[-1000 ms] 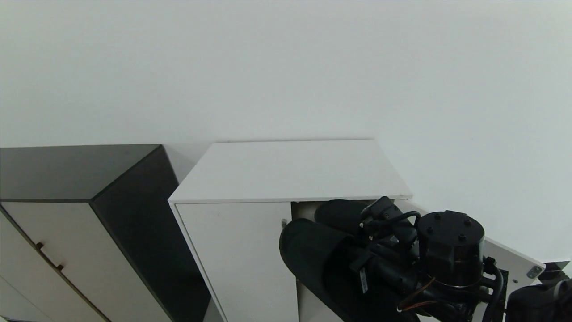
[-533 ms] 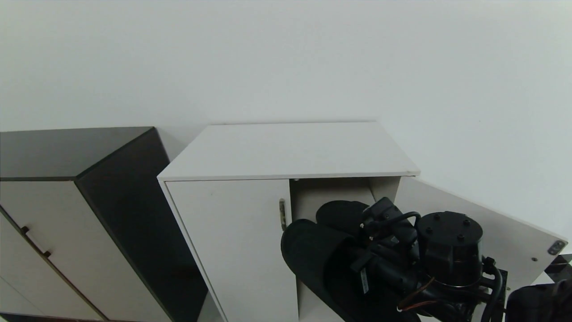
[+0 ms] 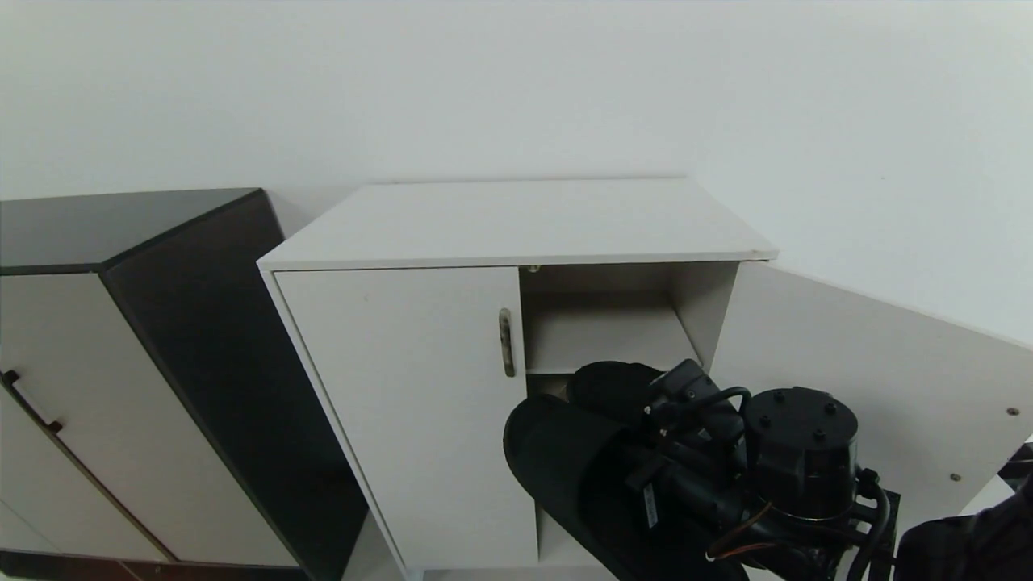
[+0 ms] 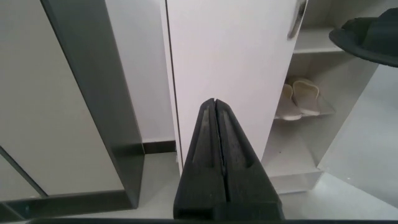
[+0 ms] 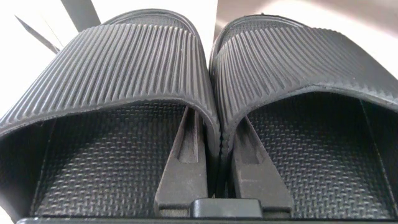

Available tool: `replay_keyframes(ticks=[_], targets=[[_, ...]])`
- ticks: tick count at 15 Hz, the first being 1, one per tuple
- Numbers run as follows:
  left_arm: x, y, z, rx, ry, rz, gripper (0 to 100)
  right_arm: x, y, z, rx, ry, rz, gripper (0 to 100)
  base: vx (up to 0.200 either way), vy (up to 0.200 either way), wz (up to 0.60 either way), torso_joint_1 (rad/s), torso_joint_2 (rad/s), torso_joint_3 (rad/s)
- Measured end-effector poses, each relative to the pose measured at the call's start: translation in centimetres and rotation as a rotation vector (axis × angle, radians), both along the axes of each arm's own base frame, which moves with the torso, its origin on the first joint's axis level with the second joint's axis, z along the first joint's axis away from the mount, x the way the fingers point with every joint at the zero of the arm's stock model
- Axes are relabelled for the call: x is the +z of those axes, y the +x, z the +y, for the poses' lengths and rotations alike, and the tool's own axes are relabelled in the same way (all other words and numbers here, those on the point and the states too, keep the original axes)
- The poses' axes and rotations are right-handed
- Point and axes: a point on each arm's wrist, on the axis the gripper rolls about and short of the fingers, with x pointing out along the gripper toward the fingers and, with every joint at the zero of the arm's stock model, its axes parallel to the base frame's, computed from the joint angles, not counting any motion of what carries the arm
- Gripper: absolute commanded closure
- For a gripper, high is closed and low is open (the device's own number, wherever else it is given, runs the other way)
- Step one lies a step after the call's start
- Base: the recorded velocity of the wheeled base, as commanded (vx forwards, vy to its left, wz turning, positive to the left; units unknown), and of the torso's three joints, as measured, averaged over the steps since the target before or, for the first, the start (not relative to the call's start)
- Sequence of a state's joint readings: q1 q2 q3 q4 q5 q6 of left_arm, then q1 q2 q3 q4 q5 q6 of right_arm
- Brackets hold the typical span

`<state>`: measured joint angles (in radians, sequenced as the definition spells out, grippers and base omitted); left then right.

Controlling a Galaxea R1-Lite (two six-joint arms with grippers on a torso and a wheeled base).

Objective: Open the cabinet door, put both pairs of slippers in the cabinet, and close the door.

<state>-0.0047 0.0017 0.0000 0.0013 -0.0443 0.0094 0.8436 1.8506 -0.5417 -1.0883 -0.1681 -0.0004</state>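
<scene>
The white cabinet (image 3: pixel 516 222) has its right door (image 3: pixel 871 363) swung open and its left door (image 3: pixel 411 403) closed. My right gripper (image 5: pixel 213 152) is shut on the pair of black slippers (image 3: pixel 565 452), pinching their inner straps together, one finger (image 5: pixel 184 155) inside each slipper. It holds them in front of the open compartment, toes toward the shelves. A pair of white slippers (image 4: pixel 300 98) lies on a lower shelf inside. My left gripper (image 4: pixel 215 109) is shut and empty, low in front of the closed left door (image 4: pixel 230 68).
A dark cabinet with pale drawer fronts (image 3: pixel 121 347) stands close to the left of the white one. An upper shelf (image 3: pixel 605 335) inside the open compartment is bare. A white wall lies behind.
The head view has tilted downward, bringing the cabinet's inside and open door further into sight. The right gripper with the black slippers stays in about the same spot in view.
</scene>
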Motion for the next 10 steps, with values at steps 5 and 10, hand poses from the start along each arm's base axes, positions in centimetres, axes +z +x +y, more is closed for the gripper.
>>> replay_keyframes(ticks=[5, 10], targets=[[0.0, 0.0, 0.0, 0.0, -0.002, 0.001, 100, -0.32, 0.09, 0.01, -0.003, -0.006, 0.005, 100, 0.0, 0.0, 0.0, -0.138, 0.47, 0.332], [0.0, 0.0, 0.0, 0.0, 0.0, 0.0, 100, -0.63, 0.42, -0.12, -0.012, -0.011, 0.011, 100, 0.0, 0.0, 0.0, -0.068, 0.44, 0.368]])
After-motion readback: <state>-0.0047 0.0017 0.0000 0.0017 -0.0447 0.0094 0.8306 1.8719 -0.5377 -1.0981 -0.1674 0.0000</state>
